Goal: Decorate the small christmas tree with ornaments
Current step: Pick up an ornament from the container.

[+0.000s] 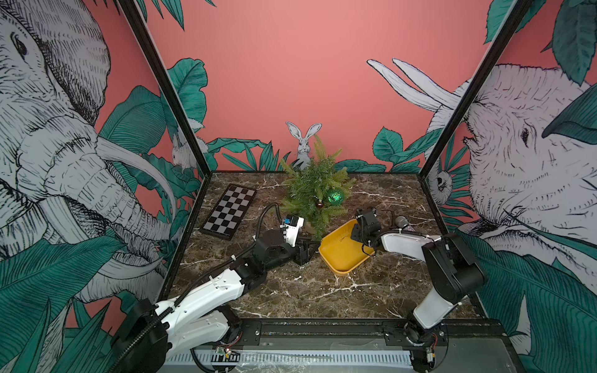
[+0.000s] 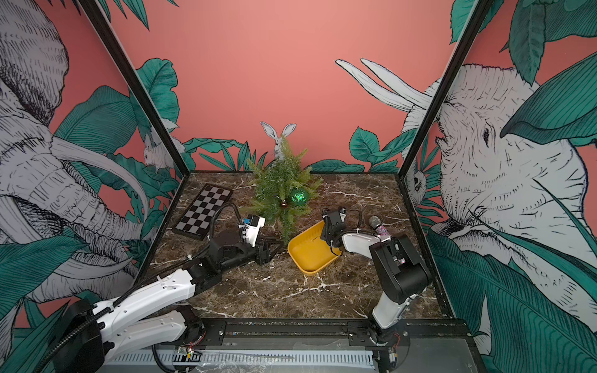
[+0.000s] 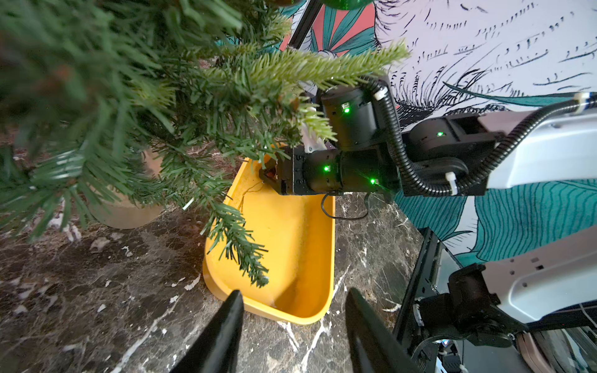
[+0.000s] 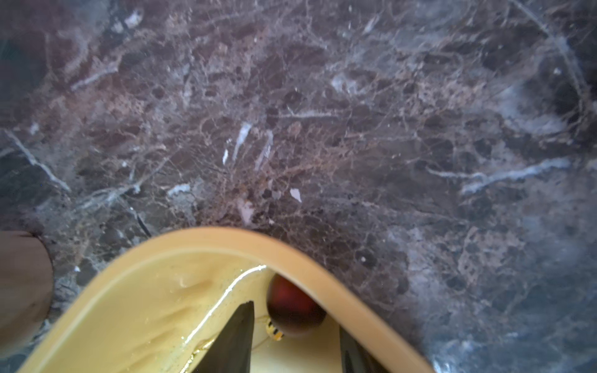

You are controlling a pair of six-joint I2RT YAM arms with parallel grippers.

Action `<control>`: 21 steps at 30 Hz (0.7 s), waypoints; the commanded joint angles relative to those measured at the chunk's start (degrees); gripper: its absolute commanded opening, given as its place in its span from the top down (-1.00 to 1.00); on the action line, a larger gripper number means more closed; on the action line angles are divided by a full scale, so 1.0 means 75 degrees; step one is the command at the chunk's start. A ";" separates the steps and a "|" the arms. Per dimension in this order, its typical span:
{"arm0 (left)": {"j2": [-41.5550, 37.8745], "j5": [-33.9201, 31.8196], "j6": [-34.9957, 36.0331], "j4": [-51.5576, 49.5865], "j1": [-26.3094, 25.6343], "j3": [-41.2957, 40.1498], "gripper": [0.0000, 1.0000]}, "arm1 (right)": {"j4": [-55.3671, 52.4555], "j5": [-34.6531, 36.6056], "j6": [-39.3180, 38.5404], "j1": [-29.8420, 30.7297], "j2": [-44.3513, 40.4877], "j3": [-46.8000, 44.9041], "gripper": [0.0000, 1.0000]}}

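Ornaments first: nearest me, 1 dark red ball (image 4: 295, 306) lies in the yellow tray (image 4: 193, 245) on the bench (image 1: 290, 290), against the tray's wall. My right claw (image 4: 295, 318) is down in the tray, jaws apart on either side of that ball, not closed on it. My left claw (image 3: 294, 292) gapes empty just beside the tray. Farther back stands the small christmas tree (image 1: 315, 190), upright, with the glittery green ball (image 1: 336, 196) and a 2nd red ball (image 1: 319, 204) hanging on its front branches.

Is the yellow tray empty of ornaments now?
No, the right wrist view shows a dark red ball lying in a corner of the yellow tray, just under its rim.
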 commanded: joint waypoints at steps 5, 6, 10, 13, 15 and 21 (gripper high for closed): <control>0.0054 -0.0034 -0.0123 0.0270 -0.0047 -0.0058 -0.05 | 0.0927 0.0670 0.0694 -0.0012 -0.0008 -0.0279 0.15; 0.0068 -0.0034 -0.0120 0.0269 -0.0050 -0.0059 -0.05 | 0.0917 0.0734 0.0712 -0.0013 0.0029 -0.0256 0.16; 0.0099 -0.0024 -0.0124 0.0268 -0.0055 -0.0066 -0.05 | 0.0897 0.0931 0.0703 0.0023 0.0142 -0.0151 0.20; 0.0123 -0.0034 -0.0138 0.0285 -0.0053 -0.0085 -0.05 | 0.0886 0.0945 0.0577 0.0036 0.0307 -0.0035 0.22; 0.0127 -0.0034 -0.0141 0.0295 -0.0051 -0.0093 -0.05 | 0.0880 0.0909 0.0558 0.0032 0.0391 -0.0009 0.27; 0.0160 -0.0045 -0.0133 0.0324 -0.0054 -0.0116 -0.04 | 0.0975 0.0886 0.0495 0.0033 0.0459 -0.0067 0.35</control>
